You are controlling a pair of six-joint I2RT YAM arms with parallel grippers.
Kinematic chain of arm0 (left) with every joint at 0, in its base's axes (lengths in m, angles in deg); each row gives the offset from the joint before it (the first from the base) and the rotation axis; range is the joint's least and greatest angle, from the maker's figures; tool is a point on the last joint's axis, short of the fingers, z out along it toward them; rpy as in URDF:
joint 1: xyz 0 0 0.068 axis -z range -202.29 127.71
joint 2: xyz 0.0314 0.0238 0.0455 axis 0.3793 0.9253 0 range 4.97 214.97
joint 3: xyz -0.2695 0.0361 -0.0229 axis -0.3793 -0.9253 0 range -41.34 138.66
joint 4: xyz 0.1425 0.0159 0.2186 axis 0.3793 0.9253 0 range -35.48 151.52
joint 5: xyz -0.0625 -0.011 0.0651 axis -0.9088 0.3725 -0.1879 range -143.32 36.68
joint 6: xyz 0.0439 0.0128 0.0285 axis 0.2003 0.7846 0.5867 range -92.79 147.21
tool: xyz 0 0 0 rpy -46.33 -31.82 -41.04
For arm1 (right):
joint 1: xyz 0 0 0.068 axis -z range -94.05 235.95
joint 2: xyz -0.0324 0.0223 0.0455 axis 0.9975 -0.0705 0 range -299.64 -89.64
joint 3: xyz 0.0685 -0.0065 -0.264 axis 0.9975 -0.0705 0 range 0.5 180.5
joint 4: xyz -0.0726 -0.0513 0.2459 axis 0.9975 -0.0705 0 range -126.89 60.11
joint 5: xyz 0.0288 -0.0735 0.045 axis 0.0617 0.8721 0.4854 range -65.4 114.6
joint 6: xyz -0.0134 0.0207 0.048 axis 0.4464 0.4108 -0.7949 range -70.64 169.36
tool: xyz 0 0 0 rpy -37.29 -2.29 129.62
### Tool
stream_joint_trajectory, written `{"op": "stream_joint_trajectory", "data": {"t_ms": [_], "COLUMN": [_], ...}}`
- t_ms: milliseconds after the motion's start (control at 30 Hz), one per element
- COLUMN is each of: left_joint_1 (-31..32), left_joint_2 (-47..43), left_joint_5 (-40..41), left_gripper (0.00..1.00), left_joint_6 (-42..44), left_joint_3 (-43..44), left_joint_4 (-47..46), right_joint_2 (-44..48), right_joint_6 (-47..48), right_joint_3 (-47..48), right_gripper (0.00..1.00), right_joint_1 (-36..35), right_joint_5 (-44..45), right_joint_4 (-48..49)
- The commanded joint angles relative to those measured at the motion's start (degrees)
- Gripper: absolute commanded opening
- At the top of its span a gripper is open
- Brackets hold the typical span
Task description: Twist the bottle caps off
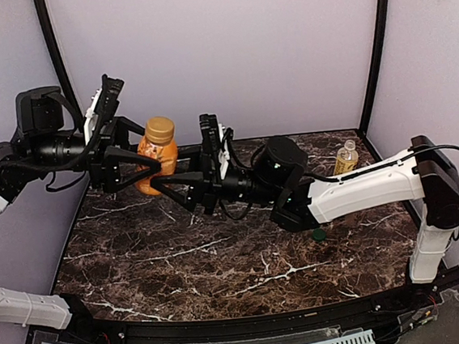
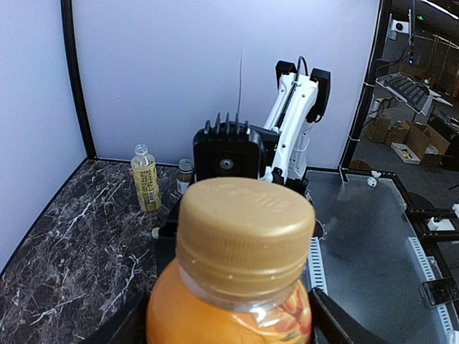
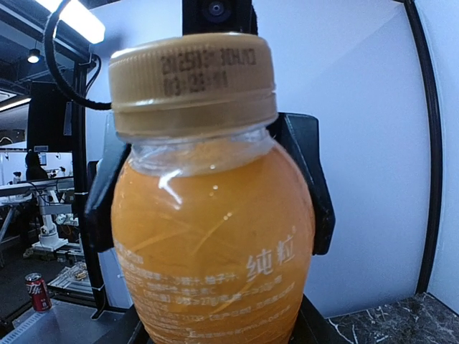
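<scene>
Gold-orange round screw cap [image 1: 160,130]: where does it sit?
— On top of the squat orange plastic bottle [image 1: 163,156], held in the air over the far left of the dark marbled counter [image 1: 222,262], between the two arms.
— And the jaws?
— The right gripper [image 3: 219,331] has its jaws partly closed, clamping the bottle's lower body. The left gripper [image 2: 229,326] has its jaws wider, flanking the shoulders; whether they press cannot be told.
— Which way does it point?
— Long axis near upright, cap uppermost.
</scene>
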Motion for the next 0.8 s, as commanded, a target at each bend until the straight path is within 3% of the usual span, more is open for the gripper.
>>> {"op": "stream_joint_trajectory", "data": {"t_ms": [0,133,300,333,467,567,767], "left_joint_1": [-0.26,-0.26,-0.28,-0.27,-0.26,-0.26,0.12], "left_joint_2": [-0.63,-0.76,-0.72,-0.74,-1.06,-1.38,-2.63], "left_joint_5": [-1.84,-2.20,-2.87,-2.83,-0.45,3.61,19.34], "left_gripper": [0.67,0.49,0.44,0.43,0.41,0.37,0.34], "left_joint_6": [0.83,1.02,2.03,2.34,4.35,7.73,20.62], "left_joint_3": [-0.19,-1.19,-1.34,-1.34,-0.93,-0.55,-2.63], "left_joint_4": [0.27,0.73,1.61,1.90,3.12,4.67,6.96], "right_joint_2": [-0.03,0.04,0.42,0.52,2.47,6.69,16.16], "right_joint_6": [0.83,0.99,1.30,1.48,2.98,6.00,8.28], "right_joint_3": [0.76,0.98,1.00,1.02,0.50,-0.37,2.72], "right_gripper": [0.43,0.43,0.47,0.52,0.87,0.98,0.99], "right_joint_1": [-0.47,-0.47,-0.45,-0.44,-0.33,-0.36,-0.32], "right_joint_5": [0.83,0.83,1.29,1.42,2.06,2.41,8.77], "right_joint_4": [0.65,-0.01,-0.96,-1.35,-5.52,-13.19,-40.39]}}
